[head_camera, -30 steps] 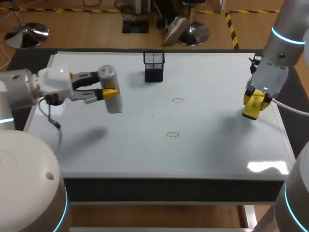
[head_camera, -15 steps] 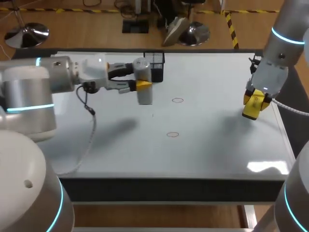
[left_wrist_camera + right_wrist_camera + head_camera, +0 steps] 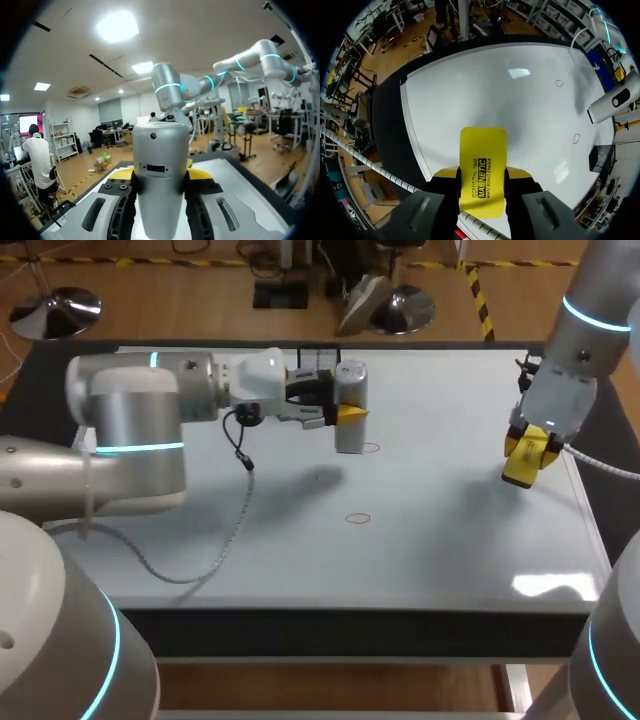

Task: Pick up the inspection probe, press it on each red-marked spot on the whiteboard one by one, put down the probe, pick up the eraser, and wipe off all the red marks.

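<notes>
The silver inspection probe (image 3: 351, 406) hangs upright in my left gripper (image 3: 345, 413), which is shut on it. Its lower end is still in the air, not yet at the far red ring (image 3: 371, 448) on the whiteboard (image 3: 450, 540). A second red ring (image 3: 358, 518) lies nearer the front. From the left wrist, the probe (image 3: 161, 170) fills the gap between the fingers (image 3: 201, 174). My right gripper (image 3: 526, 452) hovers over the board's right edge, shut on the yellow eraser (image 3: 522, 464). The right wrist view shows the eraser (image 3: 482, 167), the probe (image 3: 615, 102) and both rings (image 3: 560, 83) (image 3: 576, 139).
A black mesh basket (image 3: 318, 361) stands at the board's far edge, partly behind my left gripper. My left arm (image 3: 140, 430) stretches across the board's left half, with its cable (image 3: 235, 525) drooping toward the surface.
My left arm has swung right with the probe, from the board's left side toward the far red ring. The right arm and eraser have stayed put.
</notes>
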You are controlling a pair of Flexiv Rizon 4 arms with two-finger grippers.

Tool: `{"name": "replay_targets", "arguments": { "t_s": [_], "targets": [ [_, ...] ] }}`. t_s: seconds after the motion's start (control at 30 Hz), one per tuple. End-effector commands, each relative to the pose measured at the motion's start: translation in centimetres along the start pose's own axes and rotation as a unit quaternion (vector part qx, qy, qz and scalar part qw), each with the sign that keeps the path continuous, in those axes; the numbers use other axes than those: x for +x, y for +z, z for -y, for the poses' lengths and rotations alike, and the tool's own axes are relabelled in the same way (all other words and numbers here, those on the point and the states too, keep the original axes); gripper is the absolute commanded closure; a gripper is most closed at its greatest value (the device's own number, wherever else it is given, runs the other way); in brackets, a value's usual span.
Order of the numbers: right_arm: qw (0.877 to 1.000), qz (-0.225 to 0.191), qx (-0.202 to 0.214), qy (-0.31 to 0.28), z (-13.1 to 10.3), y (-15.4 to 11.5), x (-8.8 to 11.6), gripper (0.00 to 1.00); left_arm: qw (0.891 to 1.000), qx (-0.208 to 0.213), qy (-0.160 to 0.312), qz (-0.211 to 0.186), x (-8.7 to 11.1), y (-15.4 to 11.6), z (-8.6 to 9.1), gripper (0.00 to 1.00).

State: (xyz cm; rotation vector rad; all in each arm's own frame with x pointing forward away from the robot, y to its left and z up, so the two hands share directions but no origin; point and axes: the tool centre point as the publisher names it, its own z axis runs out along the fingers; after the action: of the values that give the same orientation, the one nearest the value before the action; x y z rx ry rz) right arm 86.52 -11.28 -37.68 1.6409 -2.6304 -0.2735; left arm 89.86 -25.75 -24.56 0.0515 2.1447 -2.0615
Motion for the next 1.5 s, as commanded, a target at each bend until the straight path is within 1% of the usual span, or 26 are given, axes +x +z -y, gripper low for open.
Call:
{"name": "replay_targets", "arguments": {
  "t_s": [0.03,0.07,0.17,0.4,0.43,0.53,0.8,1.07,1.2,1.3,1.5],
  "targets": [
    [1.0,-0.001,0.001,-0.001,0.1,0.0,0.0,1.0,1.0,0.002,-0.003,-0.011,-1.2,3.6,-1.2,1.0],
    [1.0,-0.001,0.001,-0.001,0.1,0.0,0.0,1.0,1.0,0.001,-0.012,-0.01,-1.4,3.8,-1.5,1.0],
    [1.0,-0.001,0.001,-0.001,0.1,0.0,0.0,1.0,1.0,-0.001,-0.012,-0.01,-1.8,4.3,-2.0,1.0],
    [1.0,-0.001,0.001,-0.001,0.1,0.0,0.0,1.0,1.0,-0.008,-0.027,-0.005,-3.2,4.6,-3.4,1.0],
    [1.0,-0.001,0.001,-0.001,0.1,0.0,0.0,1.0,0.999,-0.003,-0.039,-0.006,-3.4,4.6,-3.5,1.0],
    [1.0,-0.001,0.001,-0.001,0.1,0.0,0.0,1.0,0.999,-0.008,-0.04,-0.003,-4.1,4.8,-4.0,1.0],
    [1.0,-0.001,0.001,-0.001,0.1,0.0,0.0,1.0,0.999,-0.016,-0.05,0.003,-4.9,4.7,-5.0,1.0],
    [1.0,-0.001,0.001,-0.001,0.1,0.0,0.0,1.0,0.998,-0.022,-0.057,0.003,-4.9,4.6,-5.7,1.0],
    [1.0,-0.001,0.001,-0.001,0.1,0.0,0.0,1.0,0.998,-0.023,-0.058,0.002,-4.9,4.5,-5.7,1.0],
    [1.0,-0.001,0.001,-0.001,0.1,0.0,0.0,1.0,0.998,-0.027,-0.057,0.0,-4.9,4.5,-5.4,1.0],
    [1.0,-0.001,0.001,-0.001,0.1,0.0,0.0,1.0,0.998,-0.027,-0.059,-0.001,-5.9,4.6,-3.9,1.0]
  ]
}}
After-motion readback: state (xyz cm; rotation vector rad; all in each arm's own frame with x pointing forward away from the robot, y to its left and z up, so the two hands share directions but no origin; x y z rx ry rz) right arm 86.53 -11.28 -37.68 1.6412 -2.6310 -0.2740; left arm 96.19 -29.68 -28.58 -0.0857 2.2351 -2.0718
